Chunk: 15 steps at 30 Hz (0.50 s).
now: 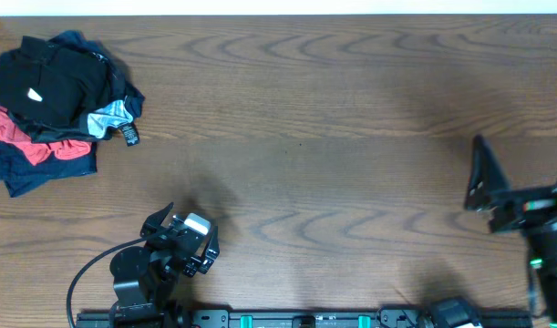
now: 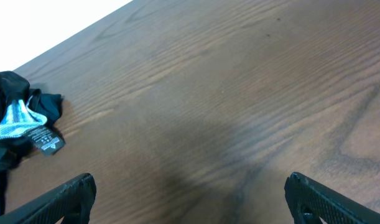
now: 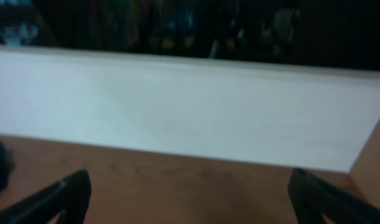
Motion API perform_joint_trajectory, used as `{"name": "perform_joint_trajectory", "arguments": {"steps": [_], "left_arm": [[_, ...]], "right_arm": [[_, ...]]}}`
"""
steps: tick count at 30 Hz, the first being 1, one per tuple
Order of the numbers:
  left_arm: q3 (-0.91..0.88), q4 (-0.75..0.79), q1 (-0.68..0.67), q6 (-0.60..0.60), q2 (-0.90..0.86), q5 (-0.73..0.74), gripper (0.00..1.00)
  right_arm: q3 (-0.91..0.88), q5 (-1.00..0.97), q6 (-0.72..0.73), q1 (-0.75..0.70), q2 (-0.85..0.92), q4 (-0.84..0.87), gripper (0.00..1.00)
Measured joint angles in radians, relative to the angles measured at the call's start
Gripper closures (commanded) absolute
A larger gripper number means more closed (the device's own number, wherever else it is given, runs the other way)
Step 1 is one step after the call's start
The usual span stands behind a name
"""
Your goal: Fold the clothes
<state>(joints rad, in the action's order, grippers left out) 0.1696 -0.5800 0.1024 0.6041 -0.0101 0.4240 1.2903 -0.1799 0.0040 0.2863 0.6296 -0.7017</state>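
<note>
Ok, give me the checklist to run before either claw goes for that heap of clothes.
1. Left claw open and empty: ok, jaws wide, nothing between them.
2. Right claw open and empty: ok.
3. Clothes located: ok, one heap at the table's far left corner.
4. Black T-shirt on top: ok, it lies over the red garment and the navy garment.
5. Shirt spread flat for folding: not ok, crumpled.
6. Shirt free of the others: not ok, piled with them.
</note>
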Motion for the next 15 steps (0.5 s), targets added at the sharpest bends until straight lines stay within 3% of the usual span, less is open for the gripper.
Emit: {"name": "perform_joint_trajectory", "arguments": {"steps": [8,15], "left_arm": [[0.000,0.000,0.000,0.000,0.000,-0.005,0.02],[0.000,0.001,0.000,0.000,0.000,-0.005,0.02]], "right_arm": [[-0.642,0.103,0.095,-0.066,-0.271,0.267,0.01],[-0.976,0.143,0.203,-0.073,-0.394,0.432,0.01]]}}
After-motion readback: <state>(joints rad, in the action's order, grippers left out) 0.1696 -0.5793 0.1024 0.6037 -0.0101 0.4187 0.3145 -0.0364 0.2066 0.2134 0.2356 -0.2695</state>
